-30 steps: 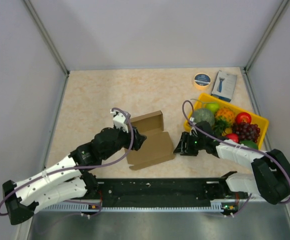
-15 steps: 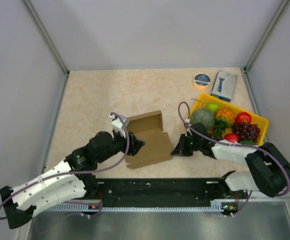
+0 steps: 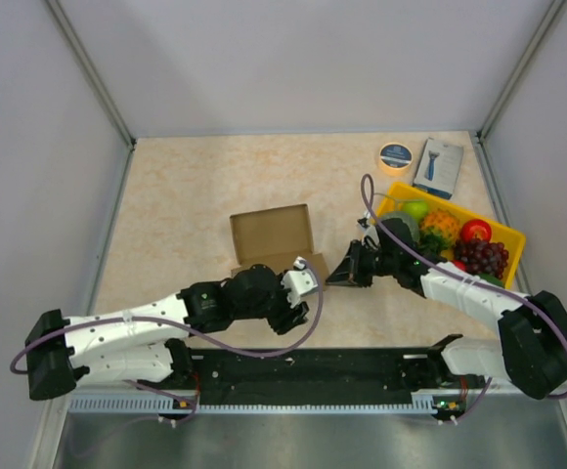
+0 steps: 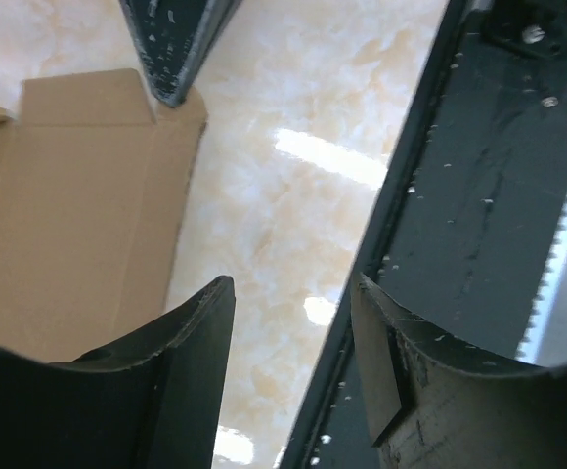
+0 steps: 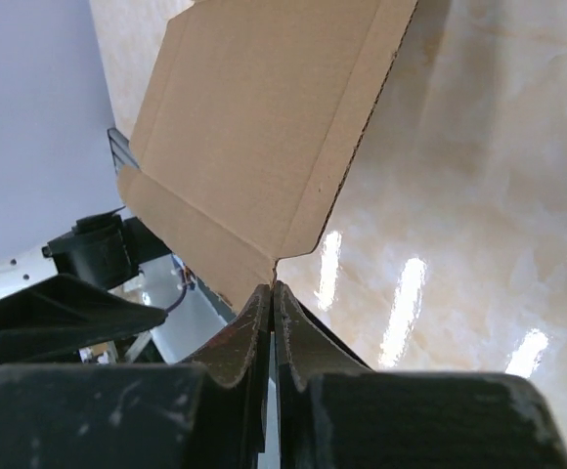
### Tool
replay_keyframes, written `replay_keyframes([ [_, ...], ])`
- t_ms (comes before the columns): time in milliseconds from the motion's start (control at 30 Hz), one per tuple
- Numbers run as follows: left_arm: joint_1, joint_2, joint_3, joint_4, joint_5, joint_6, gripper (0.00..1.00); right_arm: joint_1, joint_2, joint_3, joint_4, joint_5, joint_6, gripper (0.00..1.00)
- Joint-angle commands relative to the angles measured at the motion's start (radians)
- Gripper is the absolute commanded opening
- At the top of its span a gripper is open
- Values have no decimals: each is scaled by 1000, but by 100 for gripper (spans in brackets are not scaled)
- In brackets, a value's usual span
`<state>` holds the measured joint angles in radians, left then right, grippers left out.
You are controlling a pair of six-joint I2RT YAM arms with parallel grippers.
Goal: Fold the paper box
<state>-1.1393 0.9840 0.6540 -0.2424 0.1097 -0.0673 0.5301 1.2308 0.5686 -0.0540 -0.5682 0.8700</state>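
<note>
- Table [image 3: 186,195]: pale marbled top, walled on three sides; my two arms reach in from the near edge.
- Yellow tray [image 3: 510,234]: far right, heaped with toy fruit, well apart from the work.
- Paper box [image 3: 272,233]: brown die-cut sheet near the middle of the table. One panel with its side flaps lies in plain sight at the far side, and the near part is under my left arm. It reads as partly creased, nowhere near a closed carton.
- Left gripper [image 4: 291,293]: reaches across the near edge of the sheet, fingers apart, with nothing between them but table and rig rail. One finger overlaps the cardboard.
- Right gripper [image 5: 270,293]: at the sheet's right near corner, fingers pressed fully together.
- Retail box [image 3: 438,166] and round tin [image 3: 395,155]: far right corner, not involved.
- Corner tab of the sheet: its tip runs into the seam of the right fingers, so I judge it nipped there.
- Step in hand, as I judge it: taking hold of an edge to raise a side wall.
- Next move calls for: a slow lift about the crease while the left fingers pin the base flat.
</note>
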Motion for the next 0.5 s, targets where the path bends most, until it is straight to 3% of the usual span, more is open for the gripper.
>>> replay_keyframes([
  [0, -23, 68, 122, -32, -180, 153, 56, -16, 4, 42, -27, -76, 18, 0],
  [200, -66, 191, 194, -89, -392, 227, 53, -27, 2, 63, -33, -104, 29, 0],
  [333, -73, 251, 233, -141, -320, 256, 51, -36, 6, 80, -35, -119, 34, 0],
  [467, -73, 309, 269, -173, -369, 253, 52, -42, 4, 97, -38, -133, 37, 0],
])
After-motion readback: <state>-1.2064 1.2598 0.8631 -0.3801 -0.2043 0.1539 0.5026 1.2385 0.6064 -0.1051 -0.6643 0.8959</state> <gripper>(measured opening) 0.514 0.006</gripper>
